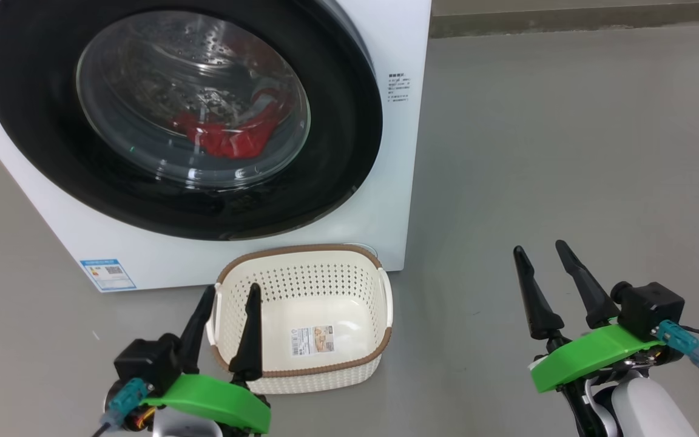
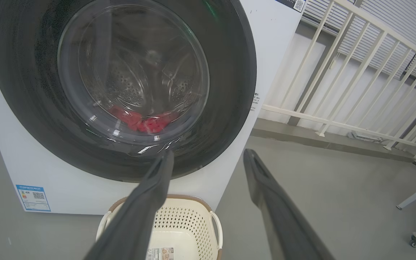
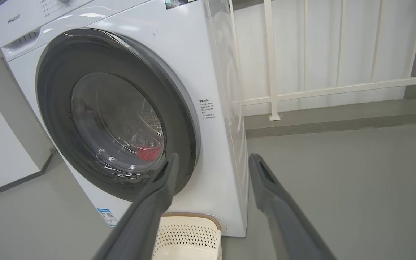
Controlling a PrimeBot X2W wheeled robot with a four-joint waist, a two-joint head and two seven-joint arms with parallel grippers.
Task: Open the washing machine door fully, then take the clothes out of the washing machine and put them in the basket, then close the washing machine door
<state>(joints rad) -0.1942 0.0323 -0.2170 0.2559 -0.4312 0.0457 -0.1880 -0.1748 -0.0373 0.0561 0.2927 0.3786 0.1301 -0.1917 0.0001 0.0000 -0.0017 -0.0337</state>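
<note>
Red clothes point(image 1: 228, 136) lie behind the shut glass door point(image 1: 34, 121); both grippers spread, empty.
Left gripper point(image 1: 232, 288) hovers above the left edge of the basket point(image 1: 301, 249), which sits against the washing machine point(image 1: 173, 258) just ahead. Right gripper point(image 1: 539, 246) hangs over grey floor point(image 1: 568, 152), well right of the basket, white railing point(image 3: 273, 72) beyond.

The jaws are long, tapered and black; behind them sit a green bracket point(image 1: 586, 355), black camera block point(image 1: 653, 306), teal cable plug point(image 1: 677, 340).
</note>
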